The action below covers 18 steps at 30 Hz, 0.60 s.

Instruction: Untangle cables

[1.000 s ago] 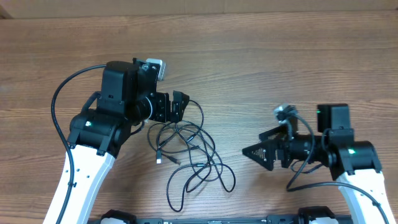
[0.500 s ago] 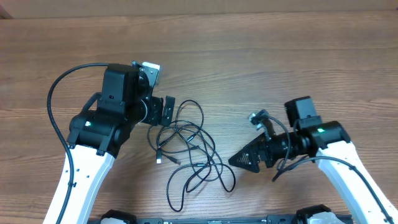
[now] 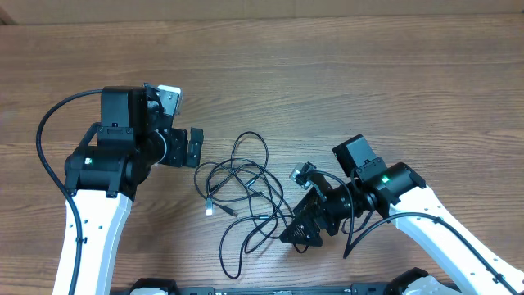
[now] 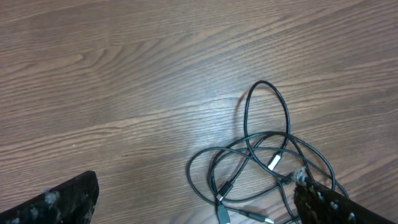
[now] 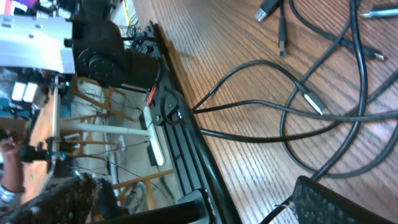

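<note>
At centre left, the left gripper [image 3: 195, 147] is hovering wide open, just upper left of the cables [image 3: 248, 192]. They are lying tangled mid-frame, stretching top to bottom. The right gripper [image 3: 300, 231], also gaping, is hanging at their lower-right loop, seemingly nearer.

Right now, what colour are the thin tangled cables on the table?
The cables are plain black with no pattern. The left wrist view shows them best.
</note>
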### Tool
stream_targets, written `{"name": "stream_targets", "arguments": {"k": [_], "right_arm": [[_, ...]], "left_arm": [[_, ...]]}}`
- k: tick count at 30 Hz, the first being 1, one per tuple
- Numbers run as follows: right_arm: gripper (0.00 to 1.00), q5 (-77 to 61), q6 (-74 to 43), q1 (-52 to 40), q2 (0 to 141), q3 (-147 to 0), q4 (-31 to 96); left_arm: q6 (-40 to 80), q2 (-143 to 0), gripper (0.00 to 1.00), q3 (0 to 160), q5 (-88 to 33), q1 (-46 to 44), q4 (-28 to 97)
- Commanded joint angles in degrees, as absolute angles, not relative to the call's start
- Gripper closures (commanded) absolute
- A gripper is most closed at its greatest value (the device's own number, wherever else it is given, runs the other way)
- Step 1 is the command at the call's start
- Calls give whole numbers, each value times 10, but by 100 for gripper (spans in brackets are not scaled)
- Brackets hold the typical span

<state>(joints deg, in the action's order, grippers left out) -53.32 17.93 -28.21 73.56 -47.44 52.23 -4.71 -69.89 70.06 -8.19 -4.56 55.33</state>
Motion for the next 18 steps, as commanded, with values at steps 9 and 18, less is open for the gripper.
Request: {"name": "stream_targets", "arguments": {"k": [9,18], "right_arm": [[14,-484,185,-319,741,-471,514],[32,-474,185,-352,788,-471,487]], "left_arm": [[-58,-701,0,703,-101,-45,555],[-58,-701,0,703,-101,-45,555]]}}
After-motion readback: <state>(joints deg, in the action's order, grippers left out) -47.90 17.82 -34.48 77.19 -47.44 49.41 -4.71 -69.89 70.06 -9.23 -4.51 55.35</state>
